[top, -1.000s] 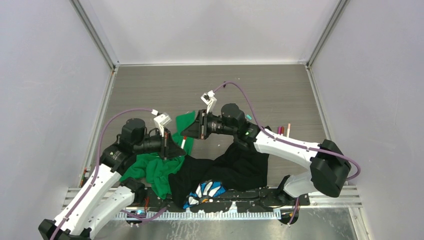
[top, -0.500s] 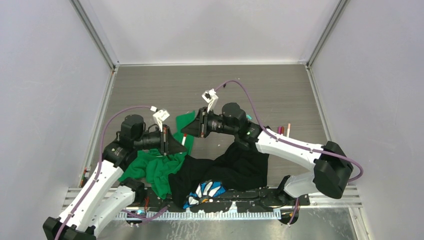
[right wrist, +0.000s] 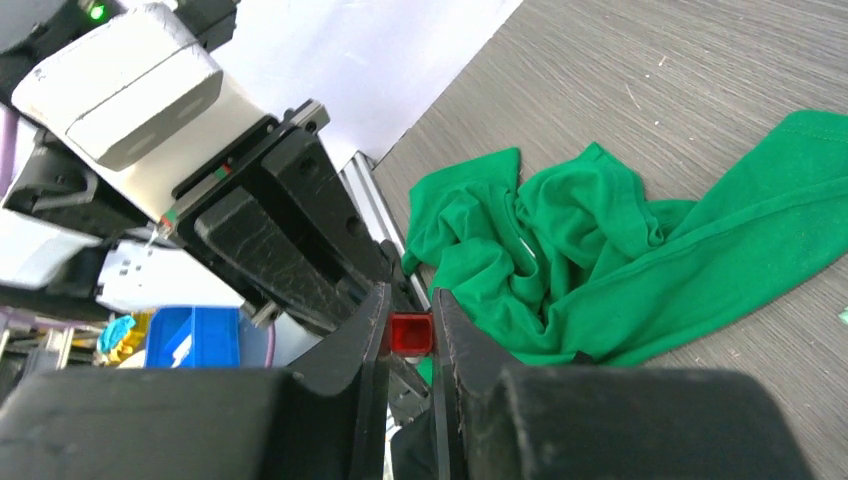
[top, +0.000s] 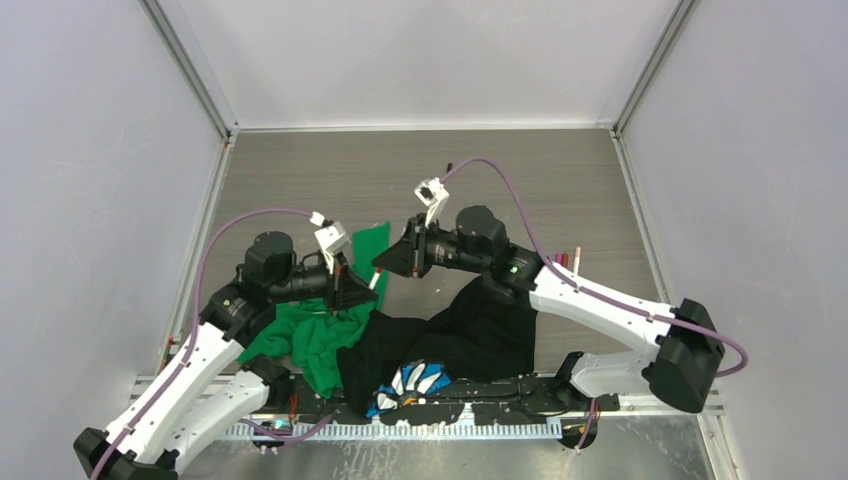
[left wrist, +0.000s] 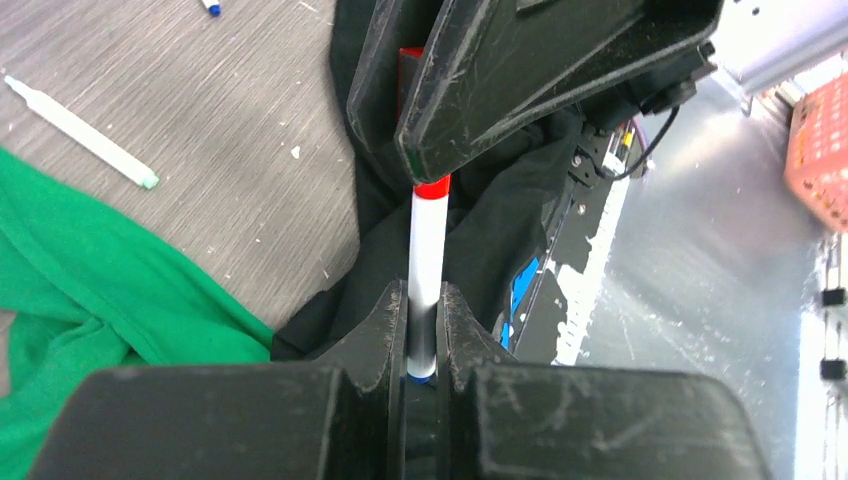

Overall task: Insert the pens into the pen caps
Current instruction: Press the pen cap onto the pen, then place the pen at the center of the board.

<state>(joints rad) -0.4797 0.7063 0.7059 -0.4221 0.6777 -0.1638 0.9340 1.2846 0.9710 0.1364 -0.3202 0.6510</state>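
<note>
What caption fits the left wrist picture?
Left gripper pinches a white pen, its top end at the red cap in the right gripper.

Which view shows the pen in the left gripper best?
Left wrist: the pen runs clearly from the left gripper up to the red cap. Top external shows only a sliver; right wrist shows just the cap, end-on.

Overhead view, opposed wrist close-ups sharing cap (right wrist: 410, 333)

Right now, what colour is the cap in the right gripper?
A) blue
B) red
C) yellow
B: the right wrist view shows a red cap pinched in the right gripper.
</note>
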